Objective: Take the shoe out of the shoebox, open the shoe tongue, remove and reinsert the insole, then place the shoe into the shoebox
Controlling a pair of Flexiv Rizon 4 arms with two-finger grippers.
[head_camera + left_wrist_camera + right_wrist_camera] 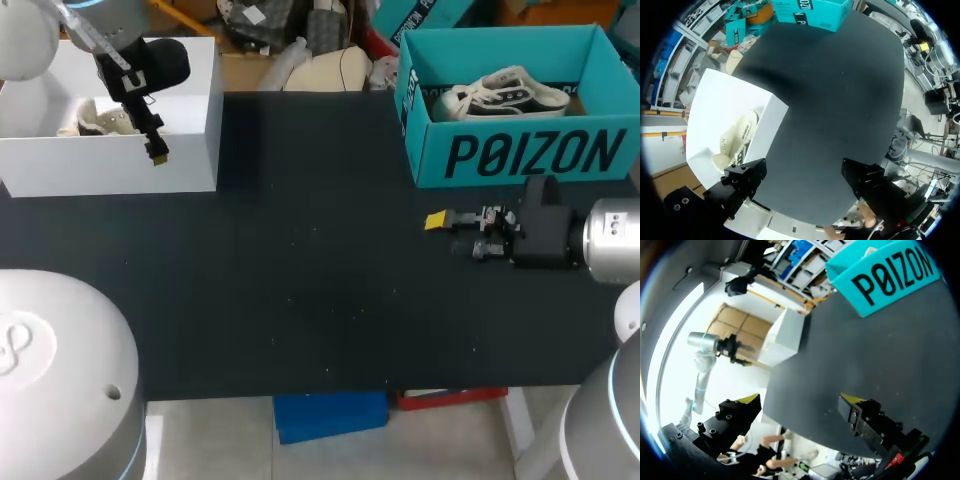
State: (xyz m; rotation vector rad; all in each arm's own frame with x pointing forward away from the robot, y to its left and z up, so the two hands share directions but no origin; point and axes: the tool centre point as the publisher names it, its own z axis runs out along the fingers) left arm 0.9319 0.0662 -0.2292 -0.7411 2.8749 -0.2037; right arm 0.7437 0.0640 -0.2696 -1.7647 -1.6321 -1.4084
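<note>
Head view, shoe (500,95) in teal shoebox (530,155), white box (110,165) opposite, all fingers (437,221) seemingly spread.

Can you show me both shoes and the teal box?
Black-and-white shoe (505,95): head view, its side.
Cream shoe (737,138): left wrist view, its side.
Teal box (530,155): head view, front wall.

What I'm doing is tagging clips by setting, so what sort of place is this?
Most likely a robot lab workstation for shoe handling: a black table, the left gripper and right gripper, both open, and a white shoebox holding a pale shoe and a teal shoebox holding a black-and-white sneaker.
</note>
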